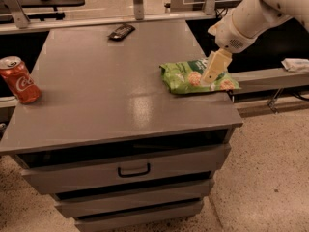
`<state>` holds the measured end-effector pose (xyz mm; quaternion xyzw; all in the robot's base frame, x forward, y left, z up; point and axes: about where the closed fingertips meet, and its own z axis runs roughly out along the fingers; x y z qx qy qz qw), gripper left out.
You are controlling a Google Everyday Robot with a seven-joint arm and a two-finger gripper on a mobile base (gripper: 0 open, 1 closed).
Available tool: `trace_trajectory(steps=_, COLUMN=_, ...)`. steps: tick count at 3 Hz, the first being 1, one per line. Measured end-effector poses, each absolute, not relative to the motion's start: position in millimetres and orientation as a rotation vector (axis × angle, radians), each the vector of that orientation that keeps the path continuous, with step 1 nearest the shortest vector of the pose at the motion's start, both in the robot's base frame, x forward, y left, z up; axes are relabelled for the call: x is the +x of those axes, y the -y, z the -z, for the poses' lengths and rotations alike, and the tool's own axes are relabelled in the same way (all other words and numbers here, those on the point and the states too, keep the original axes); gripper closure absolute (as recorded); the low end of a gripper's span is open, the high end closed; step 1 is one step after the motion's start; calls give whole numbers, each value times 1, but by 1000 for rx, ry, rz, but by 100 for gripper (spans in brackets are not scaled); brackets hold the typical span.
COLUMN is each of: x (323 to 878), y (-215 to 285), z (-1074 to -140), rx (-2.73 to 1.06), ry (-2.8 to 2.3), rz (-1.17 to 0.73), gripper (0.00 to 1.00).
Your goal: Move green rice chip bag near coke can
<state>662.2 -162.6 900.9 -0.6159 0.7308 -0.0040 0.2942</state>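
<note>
At right of centre, the bag [181, 77] is seen lying on the table [120, 105], with the gripper [210, 76] poised over it; its spread cannot be judged. No grasp is evident, and the can [18, 79] stands well apart at far left.

The coke can [19, 79], upright at the left edge of the grey cabinet top [111, 95], carries white script on its red side; only the opening part of the Coca-Cola logo, roughly "Coc", faces the camera, and the rest wraps out of sight. The green rice chip bag [178, 80], lying near the right edge, bears whitish lettering beside its printed chip pictures, but the words cannot be made out; the gripper [210, 75] hangs right over the bag's middle and covers part of that print.
</note>
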Motion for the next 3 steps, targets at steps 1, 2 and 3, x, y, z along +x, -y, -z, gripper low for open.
trace_trajectory(steps=1, x=681, y=155, z=-880, rx=-1624, ry=-1958, rz=-83, gripper=0)
trace_trajectory(steps=2, x=687, y=146, z=-859, rx=-1639, ry=-1984, rz=-184, gripper=17)
trace_trajectory(steps=3, x=687, y=138, z=-848, rx=-1652, ry=-2009, rz=-264, gripper=41)
